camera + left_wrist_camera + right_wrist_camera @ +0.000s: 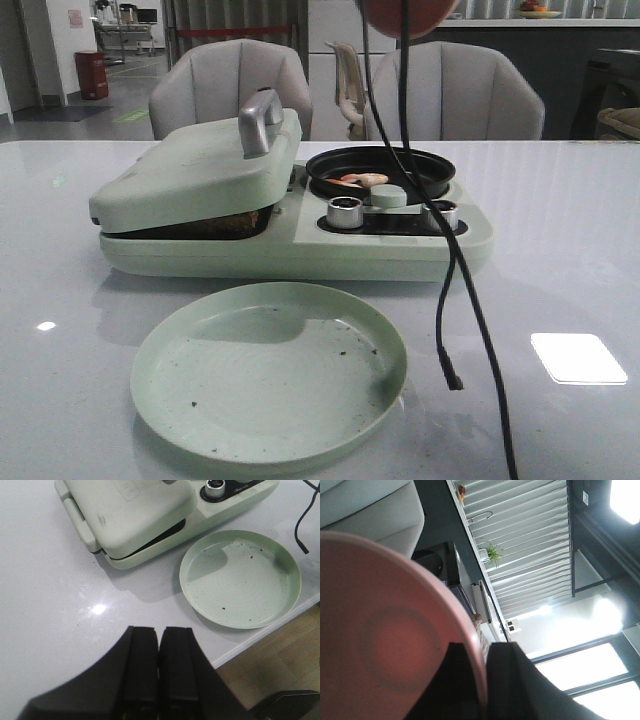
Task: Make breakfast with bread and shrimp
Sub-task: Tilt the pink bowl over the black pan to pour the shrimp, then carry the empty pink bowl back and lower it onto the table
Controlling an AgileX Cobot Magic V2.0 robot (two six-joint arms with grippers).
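Observation:
Pale pink-orange shrimp (pixel 360 181) lie in the round black pan (pixel 380 170) on the right half of the mint-green breakfast maker (pixel 300 240). Its lid (pixel 200 170) is almost down, and a brownish edge (pixel 215 225), probably the bread, shows in the gap beneath it. My right gripper (pixel 484 680) is shut on the rim of a pink bowl (pixel 385 645), tipped on its side high above the pan; the bowl's underside (pixel 405 15) shows at the top of the front view. My left gripper (pixel 159 645) is shut and empty above the table near its front edge.
An empty green plate (pixel 268 372) with dark crumbs lies in front of the maker, near the table edge (pixel 260 635). A black cable (pixel 445 290) hangs down in front of the pan, its plug dangling over the table. Two knobs (pixel 345 212) sit on the maker's front. Chairs stand behind the table.

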